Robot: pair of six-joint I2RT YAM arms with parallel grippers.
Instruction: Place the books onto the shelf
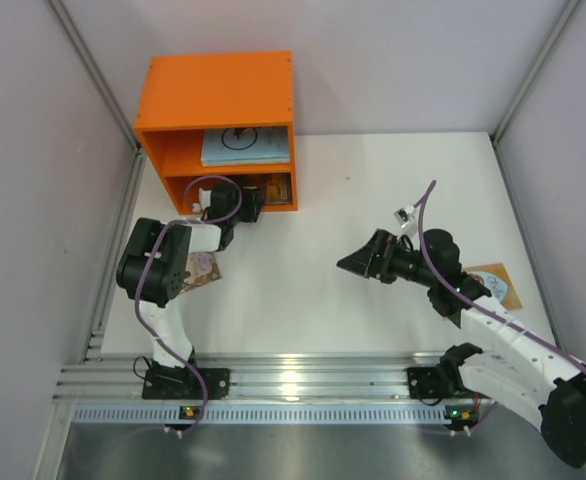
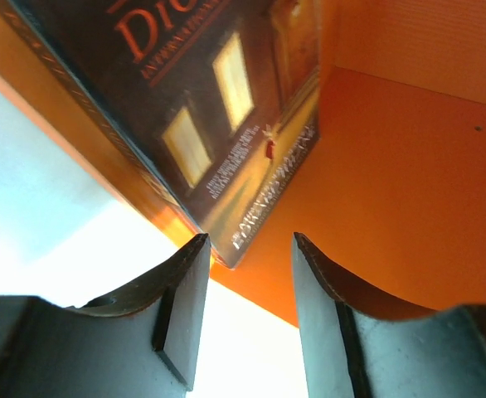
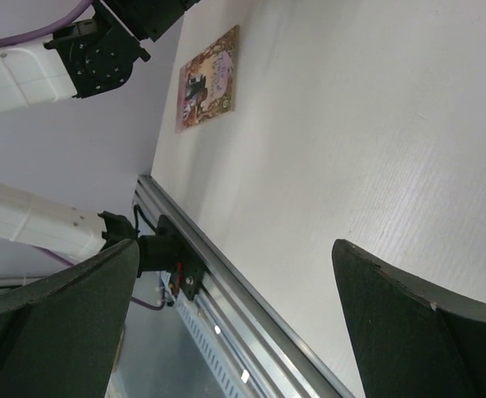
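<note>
The orange shelf (image 1: 218,95) stands at the far left. A pale blue-white book with a black ring logo (image 1: 241,146) lies in its upper compartment. A dark brown book (image 1: 273,188) (image 2: 210,108) lies in the lower one. My left gripper (image 1: 248,202) (image 2: 250,245) is at that compartment's mouth, jaws apart, and the book's corner lies just past the fingertips, unclamped. A pinkish illustrated book (image 1: 203,270) (image 3: 207,79) lies on the table beside my left arm. An orange book (image 1: 497,284) lies under my right arm. My right gripper (image 1: 357,263) (image 3: 235,245) hangs wide open over the table, holding nothing.
Orange shelf floor and wall (image 2: 392,166) fill the left wrist view. An aluminium rail (image 1: 293,375) (image 3: 251,290) with both arm bases runs along the near edge. Pale walls enclose the table on the left, right and back.
</note>
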